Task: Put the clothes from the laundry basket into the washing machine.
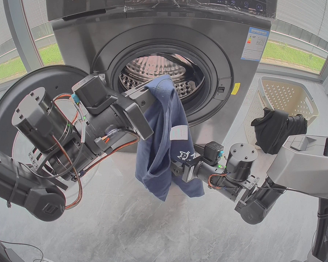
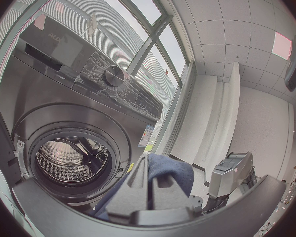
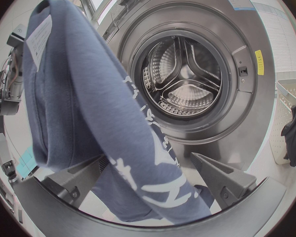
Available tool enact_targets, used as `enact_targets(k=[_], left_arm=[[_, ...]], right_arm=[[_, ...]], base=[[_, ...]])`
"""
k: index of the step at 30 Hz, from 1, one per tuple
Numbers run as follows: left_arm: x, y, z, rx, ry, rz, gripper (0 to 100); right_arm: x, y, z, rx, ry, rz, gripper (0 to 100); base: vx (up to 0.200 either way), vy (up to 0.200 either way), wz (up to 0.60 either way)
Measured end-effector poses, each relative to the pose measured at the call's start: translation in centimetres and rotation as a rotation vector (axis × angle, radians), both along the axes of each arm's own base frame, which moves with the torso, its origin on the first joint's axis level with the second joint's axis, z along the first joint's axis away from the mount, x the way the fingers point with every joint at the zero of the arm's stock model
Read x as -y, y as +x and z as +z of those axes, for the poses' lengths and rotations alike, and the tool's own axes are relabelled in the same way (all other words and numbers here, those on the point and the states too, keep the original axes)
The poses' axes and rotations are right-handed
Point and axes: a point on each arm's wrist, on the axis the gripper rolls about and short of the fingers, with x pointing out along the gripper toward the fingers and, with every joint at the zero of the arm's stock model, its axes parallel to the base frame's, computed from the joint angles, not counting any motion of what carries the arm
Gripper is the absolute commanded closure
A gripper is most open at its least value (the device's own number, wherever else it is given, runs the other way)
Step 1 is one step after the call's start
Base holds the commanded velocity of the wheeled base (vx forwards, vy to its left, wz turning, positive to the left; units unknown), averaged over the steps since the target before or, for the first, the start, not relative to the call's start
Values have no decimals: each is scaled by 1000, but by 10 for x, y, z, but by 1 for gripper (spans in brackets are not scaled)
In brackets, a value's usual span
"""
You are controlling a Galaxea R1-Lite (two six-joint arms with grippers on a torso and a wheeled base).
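Head view: left gripper (image 1: 155,91) was pinching the blue shirt (image 1: 160,146) by its top fold, right in front of the drum mouth (image 1: 160,73) of the washing machine (image 1: 76,40). The shirt's long axis ran straight down from the jaws, with the hem well below the door ring. Right gripper (image 1: 176,168) sat low, at the shirt's lower half. Laundry basket (image 1: 291,91) stood off to the robot's right with a black garment (image 1: 277,128) draped over its rim.

Left wrist view: jaws were pressed together on the blue cloth, and the drum mouth lay ahead of the fingertips and to one side, unobstructed. The left arm was the nearer one to the opening.

Right wrist view: jaws were spread wide and the shirt hung down between them, not clamped. It probably brushed one finger; I couldn't tell for sure. The drum looked empty.

Judgement: the next move hinges on that hanging tail. Pushing the top in alone would leave the hem outside, so the right arm needs to feed the lower half.
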Motion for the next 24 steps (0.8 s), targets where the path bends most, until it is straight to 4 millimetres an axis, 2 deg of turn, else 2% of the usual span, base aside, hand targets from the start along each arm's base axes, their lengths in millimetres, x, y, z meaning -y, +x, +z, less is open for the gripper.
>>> enact_targets(k=[4,9,14,19,24], left_arm=[[-1,-5,1,1,0,-9,100],[-2,-6,1,1,-1,-7,100],[-3,-5,1,0,1,-4,100],[-3,-5,0,-2,3,-5,100],[-3,-5,-1,-4,5,-5,100]], right_arm=[[-4,12,-3,15,10,-12,0],[-4,17,-6,17,11,-25,0],[2,11,-7,-4,-6,-32,0],[13,6,2,-1,-9,-40,0],[8,1,5,8,-6,-10,0]], base=[[0,0,0],[0,0,0],[0,0,0],[0,0,0],[0,0,0]])
